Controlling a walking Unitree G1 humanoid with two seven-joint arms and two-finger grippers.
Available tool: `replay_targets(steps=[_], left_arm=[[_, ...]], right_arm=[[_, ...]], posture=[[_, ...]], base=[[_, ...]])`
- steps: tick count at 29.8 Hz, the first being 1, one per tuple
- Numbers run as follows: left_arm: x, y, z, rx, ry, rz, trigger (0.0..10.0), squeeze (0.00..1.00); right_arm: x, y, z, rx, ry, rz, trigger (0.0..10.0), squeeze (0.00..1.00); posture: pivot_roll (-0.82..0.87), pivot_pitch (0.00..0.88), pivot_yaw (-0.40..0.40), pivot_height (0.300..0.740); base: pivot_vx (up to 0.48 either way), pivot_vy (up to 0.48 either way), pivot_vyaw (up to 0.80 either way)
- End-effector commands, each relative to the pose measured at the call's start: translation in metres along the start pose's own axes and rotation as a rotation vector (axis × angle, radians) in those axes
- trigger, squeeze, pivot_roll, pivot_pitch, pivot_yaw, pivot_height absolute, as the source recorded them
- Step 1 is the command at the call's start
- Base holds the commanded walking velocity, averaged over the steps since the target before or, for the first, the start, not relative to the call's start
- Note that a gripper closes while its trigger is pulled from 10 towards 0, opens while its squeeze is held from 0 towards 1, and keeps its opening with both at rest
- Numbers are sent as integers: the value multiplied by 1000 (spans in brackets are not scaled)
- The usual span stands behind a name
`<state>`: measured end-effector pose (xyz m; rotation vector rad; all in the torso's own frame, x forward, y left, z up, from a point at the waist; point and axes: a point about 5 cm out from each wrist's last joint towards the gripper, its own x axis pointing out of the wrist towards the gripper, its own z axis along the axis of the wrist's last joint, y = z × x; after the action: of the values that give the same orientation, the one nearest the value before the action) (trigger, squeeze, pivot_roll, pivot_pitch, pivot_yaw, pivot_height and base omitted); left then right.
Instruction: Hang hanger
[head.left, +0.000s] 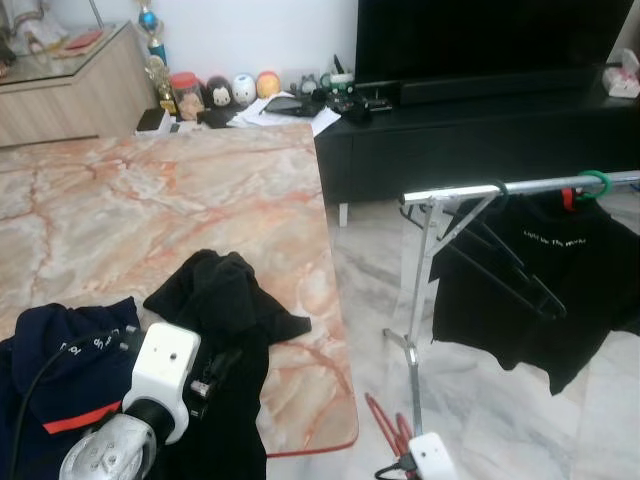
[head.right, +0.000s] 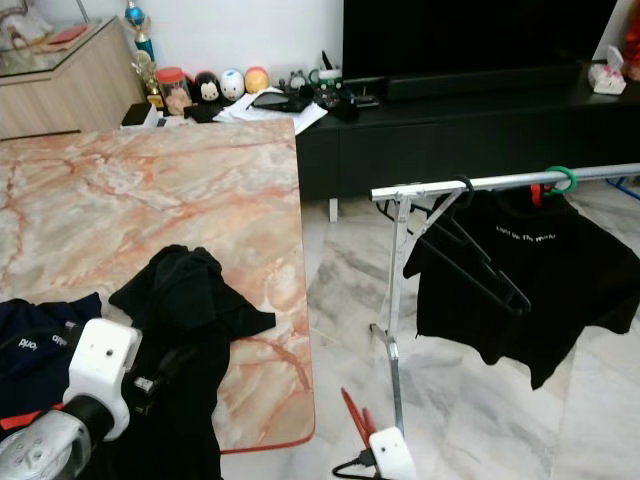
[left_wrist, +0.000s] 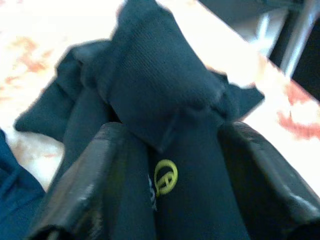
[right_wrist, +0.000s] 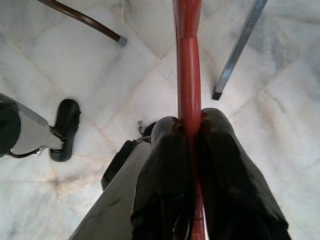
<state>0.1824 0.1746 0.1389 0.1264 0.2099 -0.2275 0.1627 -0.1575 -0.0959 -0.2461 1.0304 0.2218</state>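
The right pincer (right_wrist: 189, 131) is pinching the thin red plastic hanger (right_wrist: 188, 65) low above the marble floor, while the left pincer (left_wrist: 170, 150) is spreading over the black garment (head.left: 222, 300) on the counter (head.left: 150, 200); I think the hanger should be lifted level and its hook lowered slowly over the silver metal rail (head.left: 520, 187).

A marble table (head.left: 150, 210) with orange veins takes up the left of the scene. On its near part lies a crumpled black garment (head.left: 225, 300), and left of that, at the near edge, a navy garment (head.left: 60, 360) with a red stripe. Beyond the table's far edge, small round figurines (head.left: 225, 90) stand in a row beside scattered papers (head.left: 285, 118). A wooden cabinet (head.left: 70, 85) stands at far left. To the far right, a large dark television (head.left: 480, 40) sits on a low black console (head.left: 470, 140). The floor (head.left: 500, 420) is pale marble tile.
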Motion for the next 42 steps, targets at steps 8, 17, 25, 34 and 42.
replay_targets(steps=[8,17,25,34,42], left_arm=[[-10,30,6,-21,-129,341,10000,0],[-10,24,-6,-106,-160,384,10000,0],[-4,21,-3,-121,-191,370,10000,0],[-4,17,-5,-134,-186,355,10000,0],[-2,16,-5,-139,-191,349,10000,0]], right_arm=[[2,26,7,-2,-8,39,10000,0],[3,20,13,9,-28,-13,10000,0],[-2,-35,14,100,-51,-179,10000,0],[-3,-45,15,107,-61,-184,10000,0],[-3,-43,19,108,-71,-176,10000,0]], posture=[[59,15,23,740],[54,13,20,740],[46,14,22,740],[50,18,22,740],[48,17,21,740]], base=[[0,0,0],[0,0,0],[0,0,0],[0,0,0],[-274,0,0]])
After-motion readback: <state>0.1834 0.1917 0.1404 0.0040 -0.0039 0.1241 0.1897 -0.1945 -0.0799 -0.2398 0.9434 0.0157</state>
